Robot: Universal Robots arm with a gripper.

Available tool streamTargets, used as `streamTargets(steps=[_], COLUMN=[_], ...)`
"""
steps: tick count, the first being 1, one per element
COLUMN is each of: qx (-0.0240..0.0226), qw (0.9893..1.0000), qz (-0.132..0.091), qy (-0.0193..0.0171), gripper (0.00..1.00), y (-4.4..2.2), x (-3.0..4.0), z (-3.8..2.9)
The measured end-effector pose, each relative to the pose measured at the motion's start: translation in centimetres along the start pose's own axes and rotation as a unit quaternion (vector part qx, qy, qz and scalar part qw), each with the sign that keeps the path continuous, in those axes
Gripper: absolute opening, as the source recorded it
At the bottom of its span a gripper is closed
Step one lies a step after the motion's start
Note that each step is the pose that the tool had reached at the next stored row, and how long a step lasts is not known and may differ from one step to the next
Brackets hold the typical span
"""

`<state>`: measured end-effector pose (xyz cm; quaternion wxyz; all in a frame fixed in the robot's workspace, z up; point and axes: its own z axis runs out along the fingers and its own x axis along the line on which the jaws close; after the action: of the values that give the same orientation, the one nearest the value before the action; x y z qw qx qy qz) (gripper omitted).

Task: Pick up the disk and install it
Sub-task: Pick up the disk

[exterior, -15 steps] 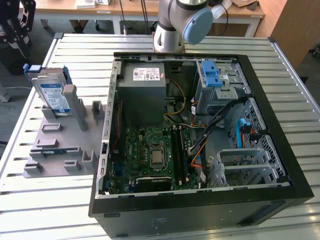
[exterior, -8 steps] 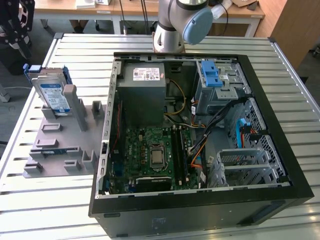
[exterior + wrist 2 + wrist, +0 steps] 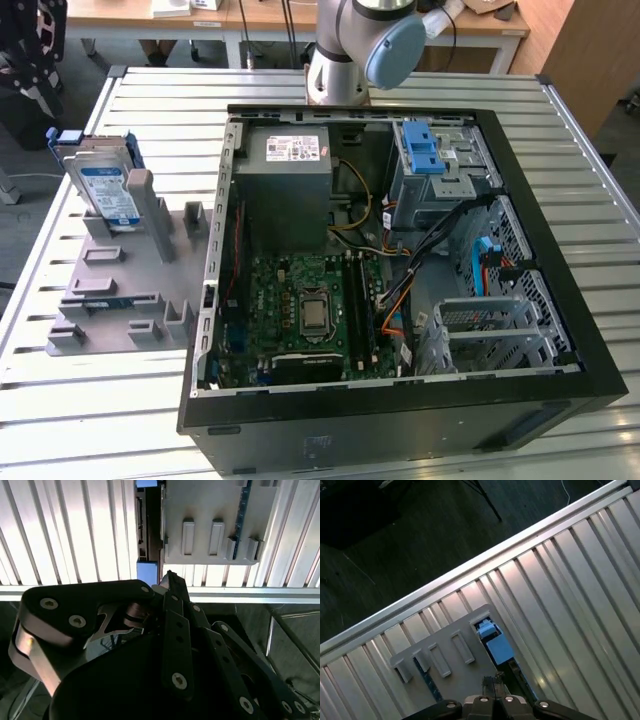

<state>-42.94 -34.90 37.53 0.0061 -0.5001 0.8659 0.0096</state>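
While the arm's base stands at 12 o'clock of the open computer case in the exterior view, the disk sits on edge in a grey fixture on the slatted tabletop, at the case's 10 o'clock. In the first wrist view I see the gripper pointing down over that fixture, fingers pressed together on nothing, tips near the disk's blue carrier

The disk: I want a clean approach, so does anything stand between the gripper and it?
Nothing visible does. In the second wrist view the gripper hangs close to the disk, which stands on edge at the grey holder, nothing between them.
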Motion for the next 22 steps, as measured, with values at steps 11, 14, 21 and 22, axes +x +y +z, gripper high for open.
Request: streamTargets(steps=[11, 14, 21, 22], qx=[-0.0012, -0.0014, -0.0002, -0.0002], qw=[0.9962, 0.9939, 0.9907, 0.9907], qz=[-0.087, -0.110, -0.136, -0.136], qy=[0.0006, 0.0007, 0.0003, 0.0003], gripper=[0.11, 0.11, 0.11, 0.11], y=[0.00, 0.00, -0.01, 0.00], x=[0.00, 0.00, 0.00, 0.00], z=[0.07, 0.09, 0.11, 0.11])
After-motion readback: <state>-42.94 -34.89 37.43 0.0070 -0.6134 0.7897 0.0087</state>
